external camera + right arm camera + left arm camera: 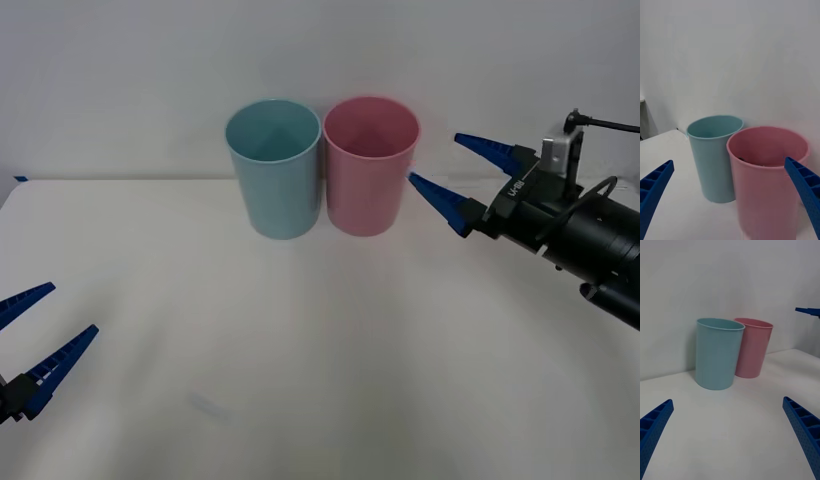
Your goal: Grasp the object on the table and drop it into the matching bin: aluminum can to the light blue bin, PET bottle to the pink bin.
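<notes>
Nearest the robot, at about seven o'clock over the table [300, 340], the left gripper [28, 340] is raised with its two blue fingers spread apart and nothing between them; it looks parked. Farther out, toward two o'clock, the right gripper [455, 175] is raised just beside the pink bin [368, 170], its fingers also wide apart and empty, pointing at the bin's rim. At the far side, around twelve o'clock, the light blue bin [275, 175] and the pink bin stand upright side by side, touching or nearly so, blue on the left. No bottle lies on the white tabletop in the front view. In the right wrist view a dark shape [752, 162] sits low inside the pink bin [767, 187], against its inner wall; it is probably the bottle, though too little shows to be sure. Judging by that, the drop looks done and into the correct bin. What seems left is only for the right arm to draw away from the bins.
</notes>
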`<state>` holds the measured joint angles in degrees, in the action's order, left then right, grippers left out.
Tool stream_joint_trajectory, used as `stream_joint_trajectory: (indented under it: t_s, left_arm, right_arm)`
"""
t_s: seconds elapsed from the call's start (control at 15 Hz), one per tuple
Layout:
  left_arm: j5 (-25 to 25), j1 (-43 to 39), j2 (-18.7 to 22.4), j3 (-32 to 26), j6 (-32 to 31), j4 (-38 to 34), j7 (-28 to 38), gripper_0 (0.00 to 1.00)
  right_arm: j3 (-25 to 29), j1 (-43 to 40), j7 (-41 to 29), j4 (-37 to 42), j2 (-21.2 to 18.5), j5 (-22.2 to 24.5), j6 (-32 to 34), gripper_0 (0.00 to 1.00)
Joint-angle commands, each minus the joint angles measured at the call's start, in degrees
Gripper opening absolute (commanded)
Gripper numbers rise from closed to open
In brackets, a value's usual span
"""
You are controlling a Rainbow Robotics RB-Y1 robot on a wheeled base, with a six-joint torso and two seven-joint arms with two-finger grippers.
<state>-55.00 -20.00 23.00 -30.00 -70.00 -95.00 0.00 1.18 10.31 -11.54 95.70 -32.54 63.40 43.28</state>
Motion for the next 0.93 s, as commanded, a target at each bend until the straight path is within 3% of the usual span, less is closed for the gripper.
stream_joint_trajectory:
  t_s: [0.07, 0.6, 0.93]
  left_arm:
    - [0.0, 0.0, 0.0, 0.0, 0.0, 0.0, 0.0, 1.0]
    - [0.0, 0.0, 0.0, 0.0, 0.0, 0.0, 0.0, 1.0]
    - [0.0, 0.0, 0.0, 0.0, 0.0, 0.0, 0.0, 1.0]
  right_arm:
    - [3.56, -5.74, 1.79, 2.48, -0.07, -0.47, 3.47, 1.0]
    - [10.33, -20.15, 21.12, 3.01, -0.07, -5.56, 7.61, 1.0]
    - [14.64, -26.39, 23.5, 3.01, 0.02, -6.88, 12.88, 1.0]
